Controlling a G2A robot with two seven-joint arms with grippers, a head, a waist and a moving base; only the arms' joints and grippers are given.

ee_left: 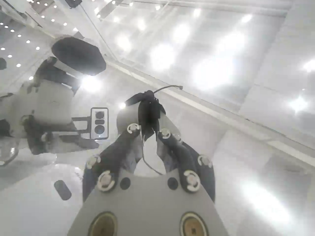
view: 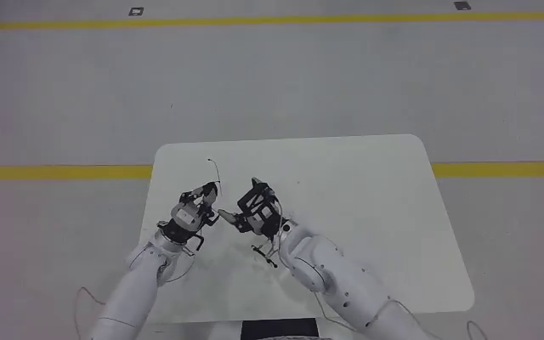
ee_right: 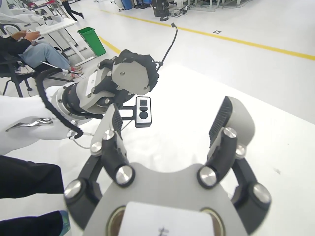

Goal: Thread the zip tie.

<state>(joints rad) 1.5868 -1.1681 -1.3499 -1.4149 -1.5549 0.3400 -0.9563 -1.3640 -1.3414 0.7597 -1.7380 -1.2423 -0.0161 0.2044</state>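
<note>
While inside left end effector (ee_left: 149, 110), zip tie (ee_left: 168, 87).

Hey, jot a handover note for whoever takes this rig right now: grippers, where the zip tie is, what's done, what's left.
Left gripper: shut on the zip tie, with one end sticking up above the table.
Right gripper: open, empty, close beside the left one and facing it.
Done: tie is in hand, off the table.
Left: threading; no closed loop shows.

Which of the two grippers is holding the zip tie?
The left gripper: it is shut on the zip tie, whose free end sticks out past it. The right gripper is open and holds nothing.
</note>
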